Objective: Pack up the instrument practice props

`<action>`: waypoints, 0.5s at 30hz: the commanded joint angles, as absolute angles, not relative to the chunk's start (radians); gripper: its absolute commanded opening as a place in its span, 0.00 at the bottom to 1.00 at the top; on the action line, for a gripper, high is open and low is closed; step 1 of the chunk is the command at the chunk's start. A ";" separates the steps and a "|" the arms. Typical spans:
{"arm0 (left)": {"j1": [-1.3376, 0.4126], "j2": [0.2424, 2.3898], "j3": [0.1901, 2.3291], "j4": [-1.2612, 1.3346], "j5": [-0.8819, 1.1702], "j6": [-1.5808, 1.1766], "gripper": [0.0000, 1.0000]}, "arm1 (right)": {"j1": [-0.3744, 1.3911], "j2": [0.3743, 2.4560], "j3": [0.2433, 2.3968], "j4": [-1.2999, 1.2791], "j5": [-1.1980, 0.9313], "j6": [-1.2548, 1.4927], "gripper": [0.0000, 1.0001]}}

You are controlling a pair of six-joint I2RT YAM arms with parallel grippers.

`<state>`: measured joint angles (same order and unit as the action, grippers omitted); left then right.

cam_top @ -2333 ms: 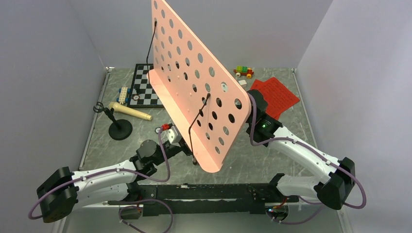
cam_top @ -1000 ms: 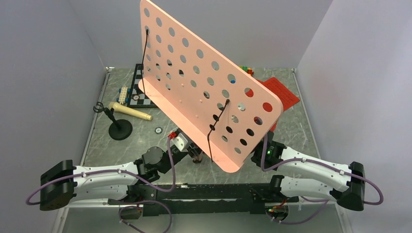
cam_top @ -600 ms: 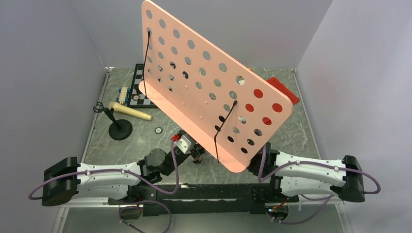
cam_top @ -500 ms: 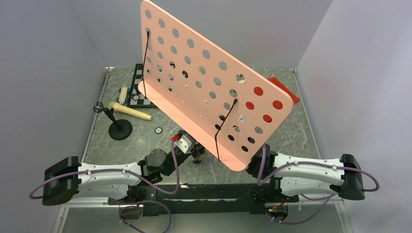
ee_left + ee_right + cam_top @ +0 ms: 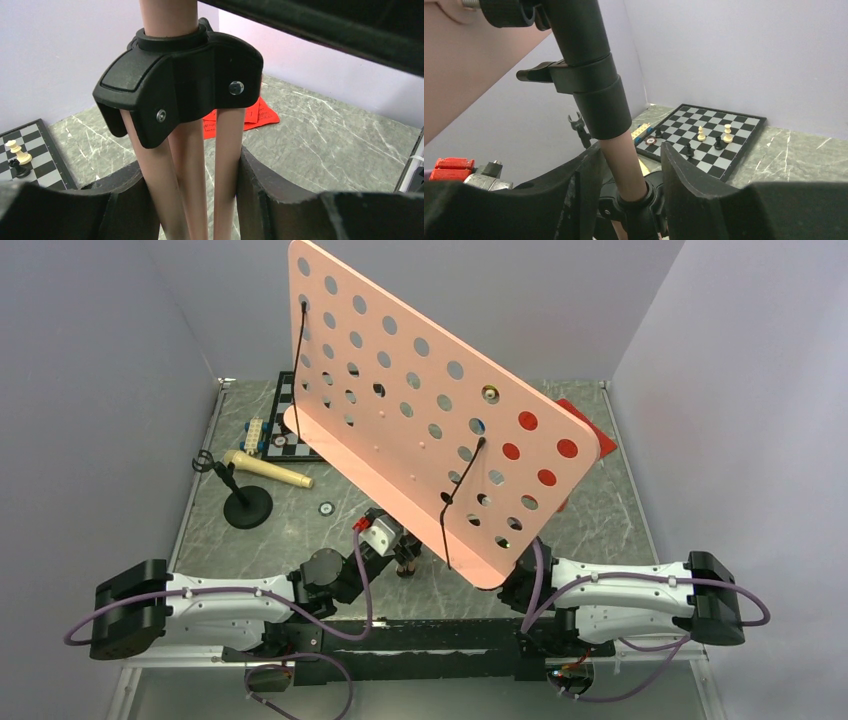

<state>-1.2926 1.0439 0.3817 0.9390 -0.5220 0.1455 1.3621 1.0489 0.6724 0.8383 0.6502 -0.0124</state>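
The large pink perforated music stand (image 5: 420,430) stands tilted over the middle of the table. My left gripper (image 5: 190,160) is shut on its folded pink legs (image 5: 227,150) just below the black hub (image 5: 180,75). My right gripper (image 5: 630,146) is open, one finger on each side of the pink pole (image 5: 624,155) below a black collar (image 5: 596,100), with a gap at the right finger. The cream microphone (image 5: 268,471) lies at the left beside its black round-base stand (image 5: 247,507). Red sheet-music pages (image 5: 592,432) lie at the back right, mostly behind the panel.
A black-and-white chessboard (image 5: 709,135) with several pieces lies at the back left, with a toy brick strip (image 5: 254,435) at its edge. A small round disc (image 5: 326,508) lies near the microphone stand. Grey walls close in the table on three sides.
My right arm has swung towards the near edge with its gripper still under the panel, its jaws narrowing around the pole. The panel has swung to face more to the near edge. My left grip is unchanged.
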 commanded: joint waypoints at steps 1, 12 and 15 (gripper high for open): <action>-1.292 1.055 0.424 0.979 -0.546 0.281 0.00 | 1.360 1.068 0.706 0.922 0.630 -0.090 0.45; -1.296 1.042 0.408 0.979 -0.502 0.252 0.00 | 1.250 1.015 0.696 0.818 0.366 -0.080 0.00; -1.296 1.034 0.403 0.976 -0.487 0.243 0.00 | 1.211 0.996 0.704 0.765 0.299 -0.080 0.00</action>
